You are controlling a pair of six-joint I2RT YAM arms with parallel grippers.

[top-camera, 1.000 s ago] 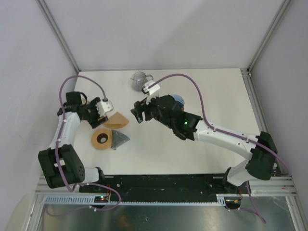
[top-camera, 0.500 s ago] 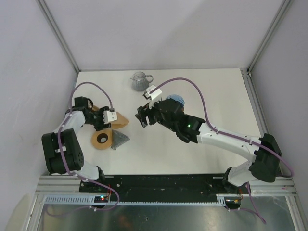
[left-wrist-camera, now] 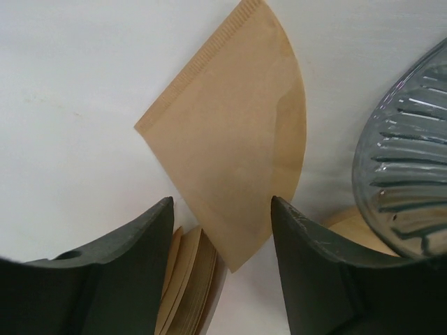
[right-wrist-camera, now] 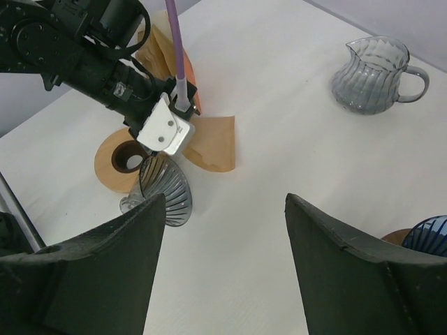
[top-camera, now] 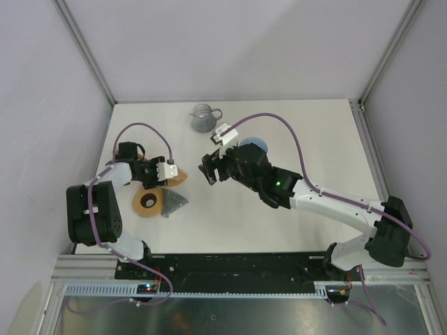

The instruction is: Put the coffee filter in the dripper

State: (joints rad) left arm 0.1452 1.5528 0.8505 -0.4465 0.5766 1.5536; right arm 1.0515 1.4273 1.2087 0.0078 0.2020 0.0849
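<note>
A grey glass jug (top-camera: pixel 203 117) stands upright near the white table's (top-camera: pixel 314 132) far edge.

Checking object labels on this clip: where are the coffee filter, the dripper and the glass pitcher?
coffee filter (left-wrist-camera: pixel 230 132), left wrist view, middle of the brown paper.
dripper (right-wrist-camera: pixel 166 192), right wrist view, ribbed glass cone.
glass pitcher (right-wrist-camera: pixel 369 77), right wrist view, its ribbed body.
</note>
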